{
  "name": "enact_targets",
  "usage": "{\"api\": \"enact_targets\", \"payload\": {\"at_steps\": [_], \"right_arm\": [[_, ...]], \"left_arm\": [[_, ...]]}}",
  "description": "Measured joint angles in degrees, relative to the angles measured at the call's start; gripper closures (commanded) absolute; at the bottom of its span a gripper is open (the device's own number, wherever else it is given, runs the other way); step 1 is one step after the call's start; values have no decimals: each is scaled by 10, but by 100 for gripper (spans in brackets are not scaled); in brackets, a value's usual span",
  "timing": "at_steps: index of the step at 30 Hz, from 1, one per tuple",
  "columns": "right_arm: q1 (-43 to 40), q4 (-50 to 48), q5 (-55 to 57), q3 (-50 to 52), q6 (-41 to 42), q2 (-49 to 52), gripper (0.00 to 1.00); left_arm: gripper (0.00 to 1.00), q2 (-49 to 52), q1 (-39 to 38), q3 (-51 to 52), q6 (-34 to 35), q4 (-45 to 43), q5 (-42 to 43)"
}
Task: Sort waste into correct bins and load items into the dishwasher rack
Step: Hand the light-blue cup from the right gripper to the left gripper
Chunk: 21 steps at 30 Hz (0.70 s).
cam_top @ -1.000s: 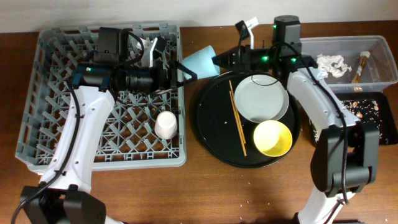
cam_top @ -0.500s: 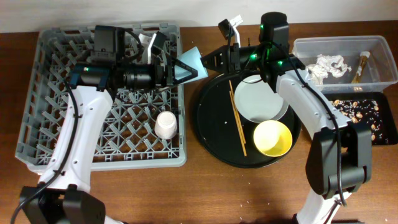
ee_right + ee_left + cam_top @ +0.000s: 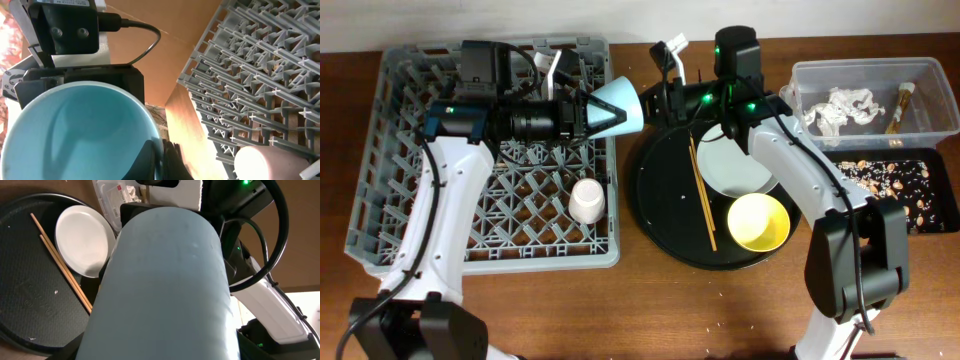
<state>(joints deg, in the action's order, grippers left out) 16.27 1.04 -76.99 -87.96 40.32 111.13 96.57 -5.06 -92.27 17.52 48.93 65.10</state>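
The light blue cup (image 3: pixel 620 105) hangs on its side above the right edge of the dishwasher rack (image 3: pixel 400 230), between both grippers. My right gripper (image 3: pixel 655 100) is shut on its rim; the right wrist view shows the fingers (image 3: pixel 162 160) pinching the cup's wall (image 3: pixel 75 135). My left gripper (image 3: pixel 598 112) has its fingers either side of the cup's narrow end. The cup (image 3: pixel 160 290) fills the left wrist view and hides those fingers. The pinkish-white cup (image 3: pixel 587 200) stands upside down in the rack.
The round black tray (image 3: pixel 660 200) holds the grey plate (image 3: pixel 740 170), the yellow bowl (image 3: pixel 758 221) and two chopsticks (image 3: pixel 702 195). The clear tub (image 3: pixel 930 110) holds napkins (image 3: pixel 835 105) and the wrapper stick (image 3: pixel 900 105). The flat black tray (image 3: pixel 940 215) holds food scraps (image 3: pixel 890 180).
My right gripper has carried the blue cup leftward from above the round tray to the rack's edge. The cup's narrow end now sits between my left gripper's fingers.
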Motion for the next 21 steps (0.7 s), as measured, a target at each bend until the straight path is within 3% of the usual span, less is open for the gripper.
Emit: {"api": "enact_targets", "payload": {"at_steps": [3,5,15,16,18,21], "right_arm": [[2,9,7,0,0,0,96],[3,13,13,0,3,0,96],[7,15,21,0,-5,0,96],[7,15,21,0,-5,0,96],[7,15,21,0,-8,0,96],[7,15,15,0,-18,0,88]], "left_arm": [[29,2,3,0,6,0,1],[25,3,7,0,16,-7,5],[25,3,25,0,20,-12,6],[31,3,26,0,20,-12,5],[53,3,26,0,23,-13,5],[61,4,27,0,26,-14,3]]}}
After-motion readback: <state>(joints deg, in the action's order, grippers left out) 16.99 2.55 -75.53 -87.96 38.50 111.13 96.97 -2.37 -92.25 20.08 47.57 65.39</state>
